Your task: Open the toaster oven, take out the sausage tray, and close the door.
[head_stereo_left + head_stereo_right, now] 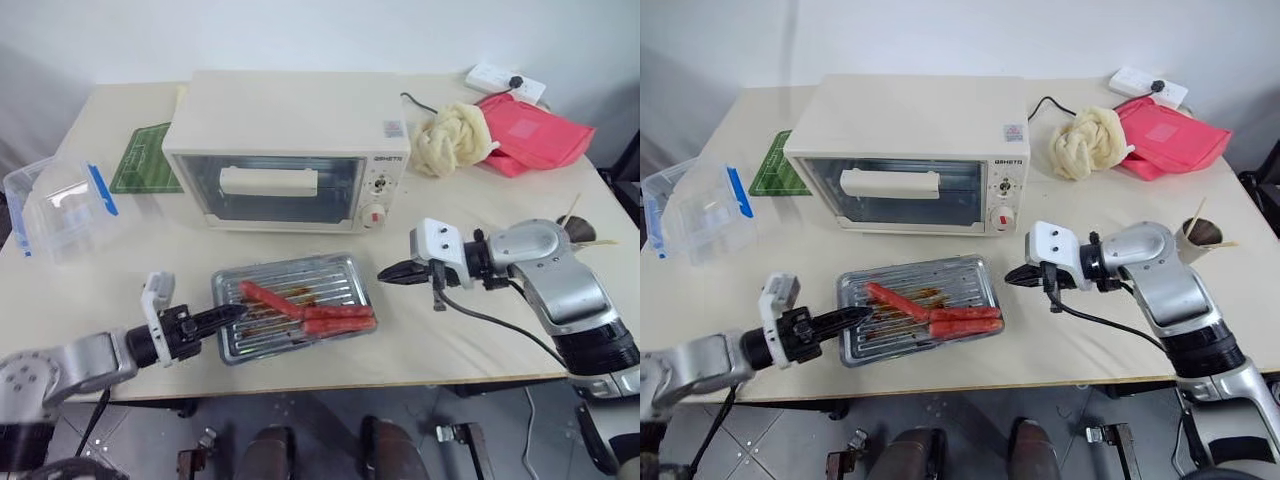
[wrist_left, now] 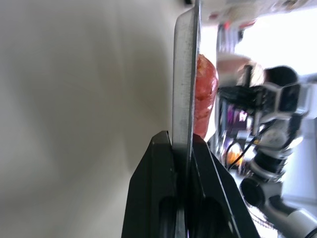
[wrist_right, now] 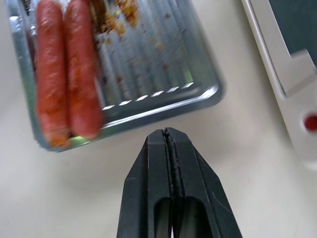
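The cream-white toaster oven (image 1: 290, 110) stands at the back middle of the table. Its glass door (image 1: 335, 190) with the bar handle (image 1: 268, 181) is closed. In front of it the silver sausage tray (image 1: 330, 275) lies on the table with three red sausages (image 1: 325, 320) on its rack. My left gripper (image 1: 235, 314) is shut on the tray's left rim (image 2: 187, 74), a sausage (image 2: 205, 94) just past its fingertips. My right gripper (image 1: 385, 273) is shut and holds nothing, pointing at the tray's right end (image 3: 163, 74) a short way off.
A clear plastic box with blue clips (image 1: 55, 205) sits at the left, a green mat (image 1: 145, 160) behind it. A cream cloth (image 1: 455, 138), a red cloth (image 1: 535, 130) and a power strip (image 1: 505, 80) lie at the back right. A cup with sticks (image 1: 1200, 232) stands at the right.
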